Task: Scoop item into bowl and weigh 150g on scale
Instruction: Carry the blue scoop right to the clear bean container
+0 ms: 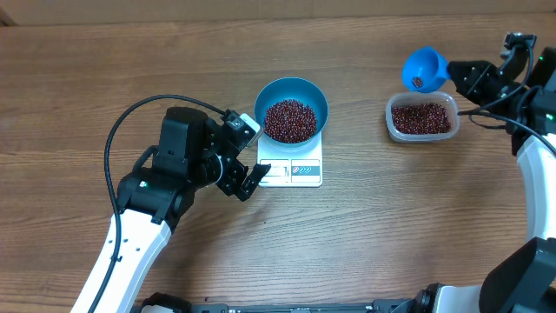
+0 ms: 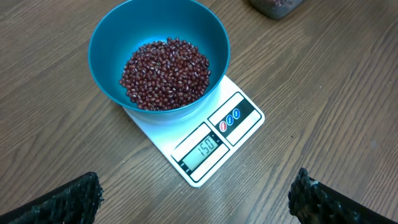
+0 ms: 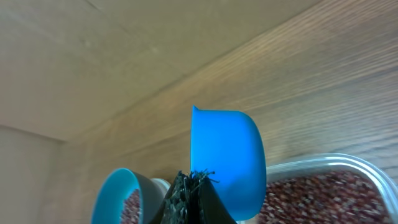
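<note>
Since beans (image 2: 165, 73) spill readily, the scoop (image 1: 424, 68) is clamped by its handle in the right gripper (image 3: 191, 190), the left gripper (image 2: 196, 199) splayed

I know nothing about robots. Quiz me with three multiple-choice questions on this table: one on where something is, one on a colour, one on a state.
1. Where does the round deep blue bowl stand?
A. on the flat white square scale
B. on a shelf
C. on a chair

2. What colour is the small handled scoop in the right pincer?
A. red
B. blue
C. green

3. How is the left pincer?
A. open and empty
B. shut on a spoon
C. shut on a cloth

Answers:
1 A, the bowl sits on the scale's platform.
2 B, the scoop is bright blue.
3 A, its fingers stand wide apart with nothing between them.
</note>
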